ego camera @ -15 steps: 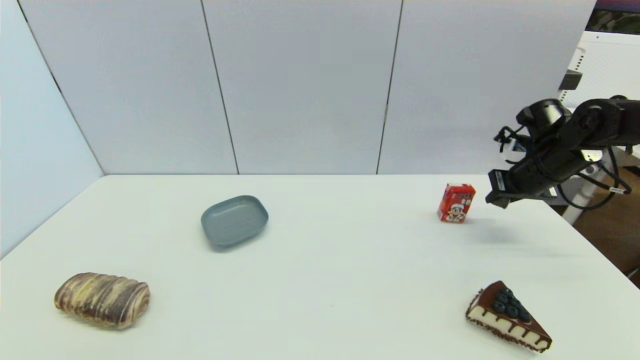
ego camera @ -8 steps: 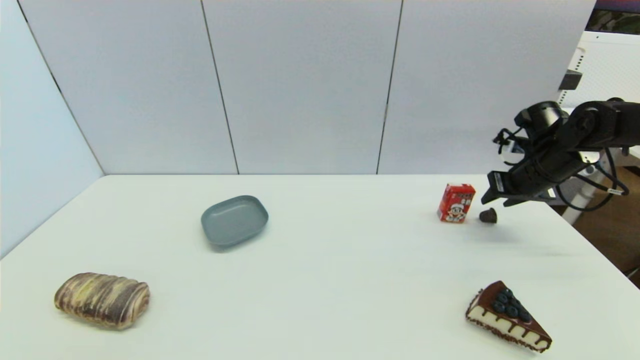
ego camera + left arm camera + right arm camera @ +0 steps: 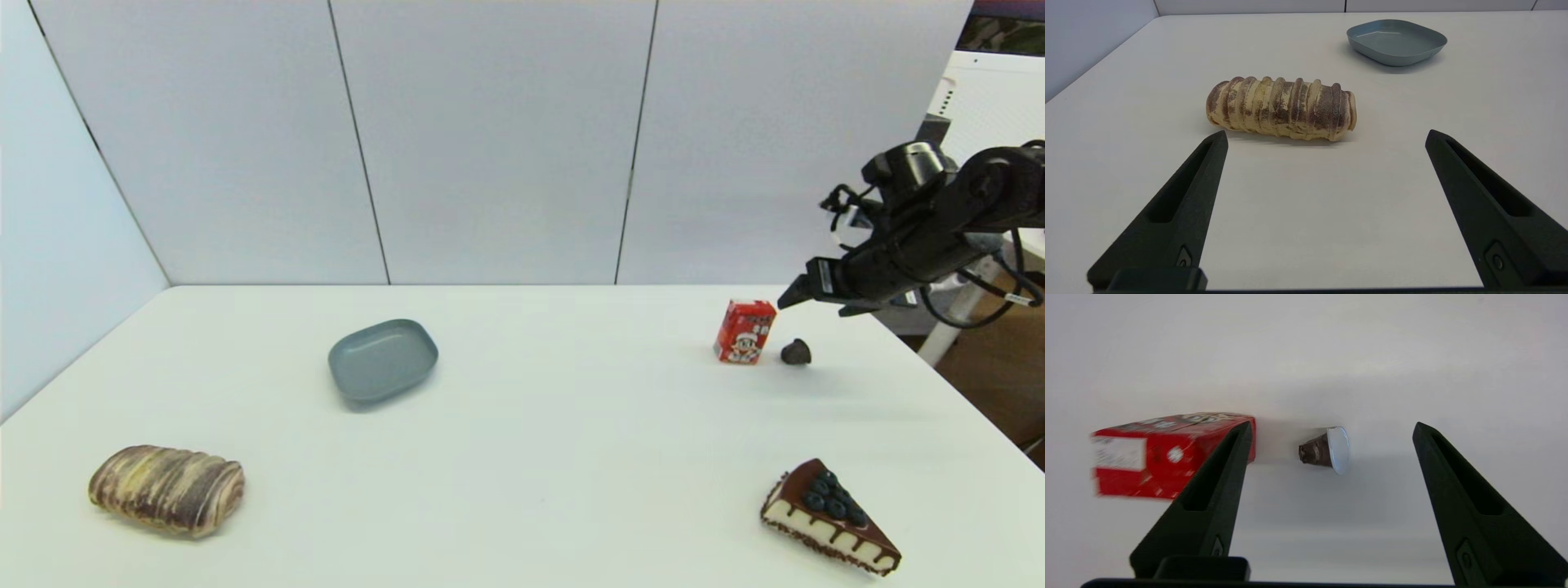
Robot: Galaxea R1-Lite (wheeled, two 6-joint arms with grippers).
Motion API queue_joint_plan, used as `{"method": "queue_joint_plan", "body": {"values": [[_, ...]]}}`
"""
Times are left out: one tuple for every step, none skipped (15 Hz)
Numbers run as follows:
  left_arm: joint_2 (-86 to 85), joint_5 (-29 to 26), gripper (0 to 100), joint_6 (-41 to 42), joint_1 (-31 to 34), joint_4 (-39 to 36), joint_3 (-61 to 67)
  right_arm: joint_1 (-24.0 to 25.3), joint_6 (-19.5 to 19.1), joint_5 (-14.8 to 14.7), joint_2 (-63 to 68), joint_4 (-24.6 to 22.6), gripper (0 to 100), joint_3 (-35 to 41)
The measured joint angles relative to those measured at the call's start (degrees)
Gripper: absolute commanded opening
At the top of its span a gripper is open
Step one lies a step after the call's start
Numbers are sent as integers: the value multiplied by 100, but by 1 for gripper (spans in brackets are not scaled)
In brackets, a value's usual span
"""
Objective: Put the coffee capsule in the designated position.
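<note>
The coffee capsule [image 3: 796,352] is a tiny dark brown pod lying on its side on bare white tabletop, just right of the red carton [image 3: 744,331]. In the right wrist view the coffee capsule [image 3: 1324,450] shows its pale foil lid, with the red carton [image 3: 1155,457] beside it. My right gripper [image 3: 790,295] hangs open above the capsule, clear of it, and the right gripper [image 3: 1331,428] has nothing between its fingers. My left gripper [image 3: 1325,136] is open and idle near the bread roll [image 3: 1281,108].
A grey-blue rounded tray [image 3: 383,359] sits left of centre. The striped bread roll [image 3: 167,488] lies at the front left. A chocolate cake slice with blueberries [image 3: 829,516] lies at the front right. The table's right edge [image 3: 939,376] runs close to the capsule.
One second ago the right gripper sat low beside the carton with the capsule out of sight. It has since risen and drawn back to the right, leaving the capsule lying on the table.
</note>
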Motion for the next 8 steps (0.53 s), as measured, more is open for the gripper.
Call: {"method": "queue_joint_plan", "body": {"values": [[0, 0, 100, 0, 0, -2, 0, -22, 7, 90, -163, -15, 100, 16], [0, 0, 100, -2, 0, -2, 0, -33, 11, 165, -350, -20, 100, 24], [0, 0, 100, 0, 0, -2, 0, -38, 13, 278, -566, -22, 100, 33], [0, 0, 100, -2, 0, -2, 0, -44, 16, 435, -833, -24, 100, 49], [0, 2, 100, 0, 0, 0, 0, -49, 16, 592, -1103, -26, 100, 82], [0, 0, 100, 0, 0, -2, 0, -41, 18, 708, -1396, -26, 100, 145], [0, 0, 100, -2, 0, 0, 0, -17, 21, 790, -1715, -26, 100, 245], [0, 2, 100, 0, 0, 0, 0, 20, 18, 870, -2089, -28, 100, 418]]}}
